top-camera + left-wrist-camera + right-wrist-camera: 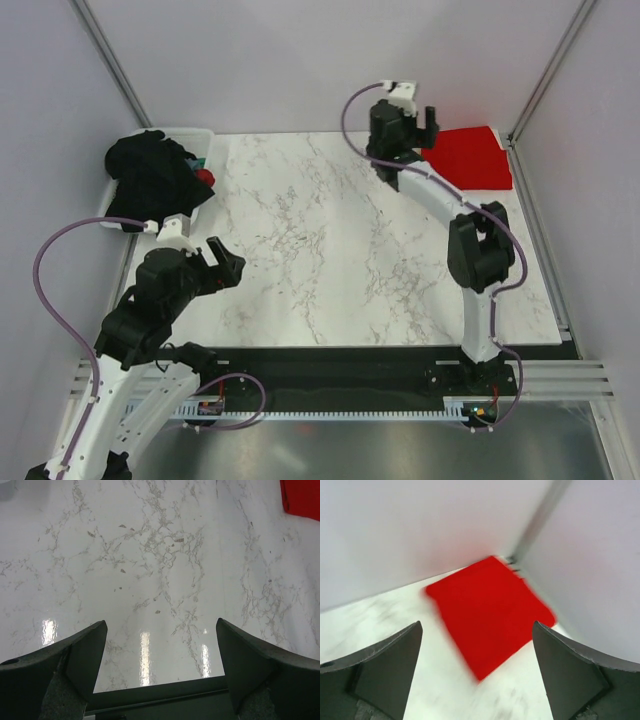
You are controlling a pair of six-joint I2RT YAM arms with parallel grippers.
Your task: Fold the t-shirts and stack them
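A bright red t-shirt (pixel 470 158) lies folded flat in the table's far right corner; it also shows in the right wrist view (pixel 487 610) and at the top right edge of the left wrist view (pixel 302 497). Black t-shirts (pixel 150 178) are heaped in the white tub (pixel 205 135) at the far left. My right gripper (pixel 427 122) is open and empty, raised just left of the red shirt (pixel 477 672). My left gripper (pixel 228 262) is open and empty over bare marble near the front left (pixel 160 670).
A small red and teal object (pixel 203 175) lies in the tub beside the black heap. Grey walls with metal posts close the back and both sides. A black strip (pixel 350 360) runs along the table's near edge.
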